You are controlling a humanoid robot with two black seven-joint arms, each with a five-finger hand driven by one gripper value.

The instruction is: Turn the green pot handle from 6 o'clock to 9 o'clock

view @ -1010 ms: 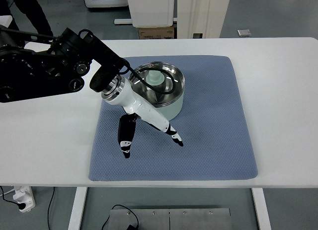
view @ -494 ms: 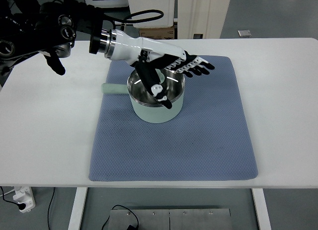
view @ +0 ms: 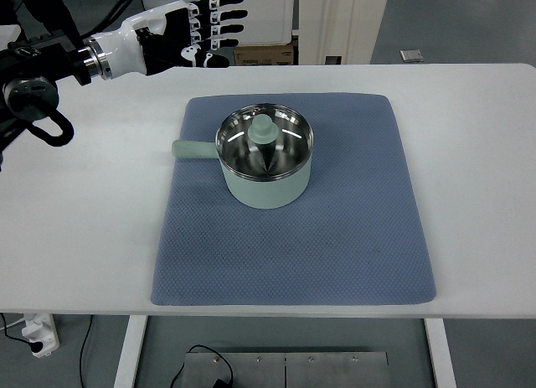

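The left hand (view: 188, 28) hangs above the far left corner of the tabletop (view: 486, 178), its fingers (view: 219, 19) stretched out flat and holding nothing; its arm comes in from the left edge. It is well apart from the pot. The right hand is not in view.

The green pot (view: 266, 163) stands upright on the blue mat (view: 352, 237), toward the mat's far half. Its lid (view: 265, 141) is shiny metal with a green knob in the middle. The handle (view: 194, 150) sticks out to the left, reaching just past the mat's left edge, so it points at about 9 o'clock, and the turn looks done.

The pot looks rigid and fairly light, a small painted metal pan. The woven mat under it probably grips the base somewhat, so it should pivot rather than slide when pushed. The best place to act is the handle: a stubby, stiff bar that gives good leverage when nudged near its tip. The round body is smooth and likely slippery to fingers, and the lid seems only to rest in place, so a push there might shift it.
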